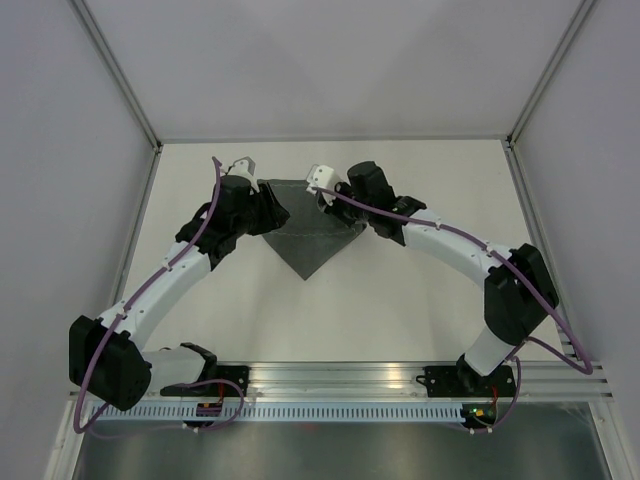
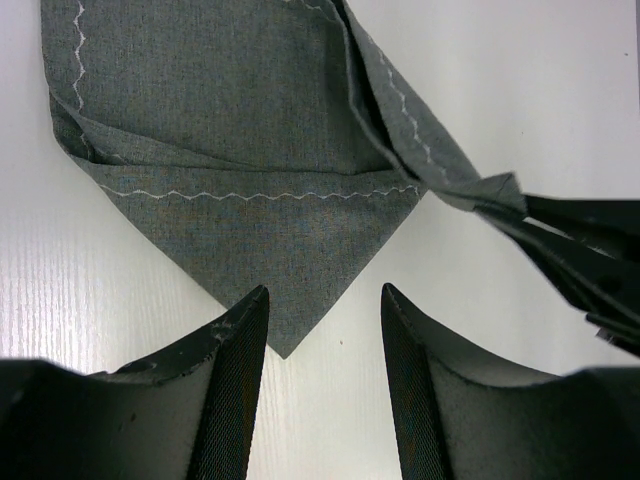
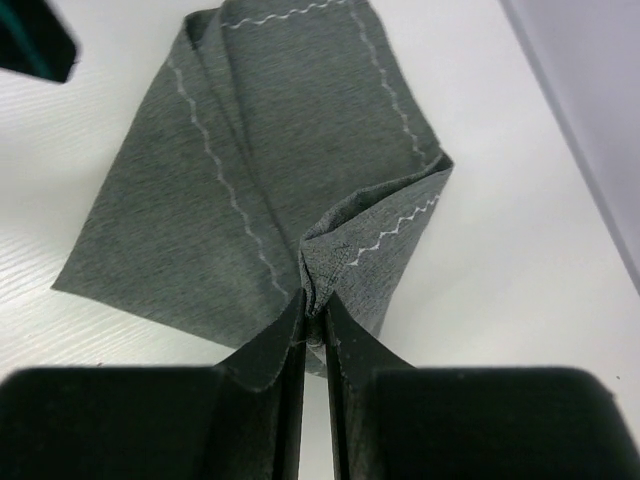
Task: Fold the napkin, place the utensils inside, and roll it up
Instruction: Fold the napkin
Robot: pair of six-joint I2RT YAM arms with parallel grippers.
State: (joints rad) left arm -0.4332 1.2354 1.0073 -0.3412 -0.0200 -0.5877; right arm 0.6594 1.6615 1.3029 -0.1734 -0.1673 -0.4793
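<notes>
The napkin (image 1: 312, 240) lies partly folded into a dark grey five-sided shape mid-table, its point toward the arm bases. My right gripper (image 3: 315, 318) is shut on a bunched corner of the napkin (image 3: 250, 170) and holds that corner well above the table; in the top view the right gripper (image 1: 338, 207) is at the cloth's right side. My left gripper (image 2: 322, 300) is open, fingers (image 2: 235, 345) well above the table, with a napkin (image 2: 250, 140) tip in view between them, ungripped. From above, the left gripper (image 1: 278, 214) covers the cloth's left part. The utensils show in no view.
White enclosure walls (image 1: 80, 150) stand on the left, back and right of the white table (image 1: 400, 310). An aluminium rail (image 1: 350, 375) runs along the near edge. A dark, teal-edged shape (image 3: 30, 40) cuts the right wrist view's top-left corner; I cannot tell what it is.
</notes>
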